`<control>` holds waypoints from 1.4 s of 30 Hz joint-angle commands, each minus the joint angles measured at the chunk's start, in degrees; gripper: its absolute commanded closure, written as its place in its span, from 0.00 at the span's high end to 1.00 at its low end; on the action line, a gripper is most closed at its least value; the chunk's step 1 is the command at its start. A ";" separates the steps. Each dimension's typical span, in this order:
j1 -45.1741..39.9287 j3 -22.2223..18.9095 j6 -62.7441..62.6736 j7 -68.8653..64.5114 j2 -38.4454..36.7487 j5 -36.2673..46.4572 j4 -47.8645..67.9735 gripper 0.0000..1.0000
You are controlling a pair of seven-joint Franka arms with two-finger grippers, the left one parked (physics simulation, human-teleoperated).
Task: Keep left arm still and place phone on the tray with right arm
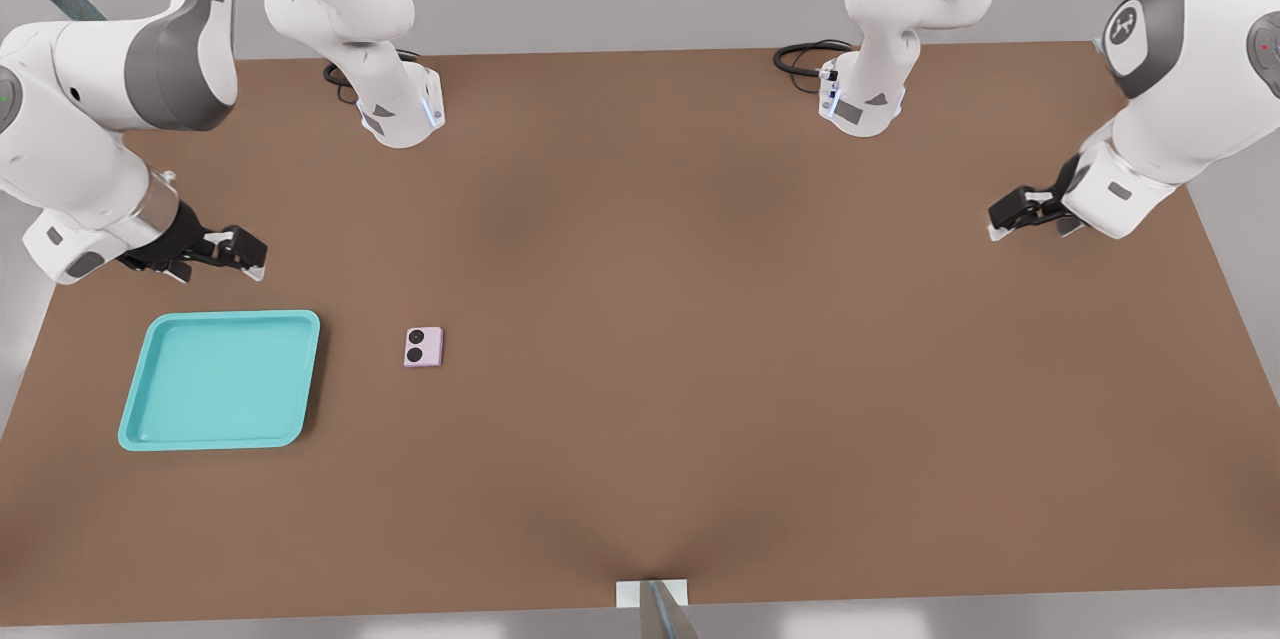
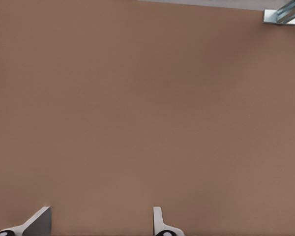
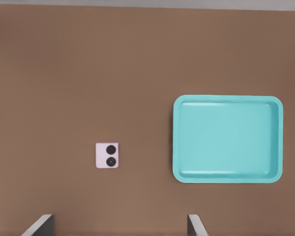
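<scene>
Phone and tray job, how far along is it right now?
Nothing is done. The small pale pink-lilac phone lies on the brown table, apart from the flat turquoise plastic tray, which holds nothing. The right arm's black gripper hangs above the table beyond the tray, jaws open and empty. All is left: reach the phone, grip it, carry it over and set it on the tray.
</scene>
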 commanded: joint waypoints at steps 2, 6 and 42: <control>-0.02 0.06 0.02 -1.33 0.11 0.06 0.19 1.00; 1.48 3.31 5.20 -0.36 6.96 0.15 0.01 1.00; 5.43 7.18 53.46 23.63 18.74 0.06 -38.57 1.00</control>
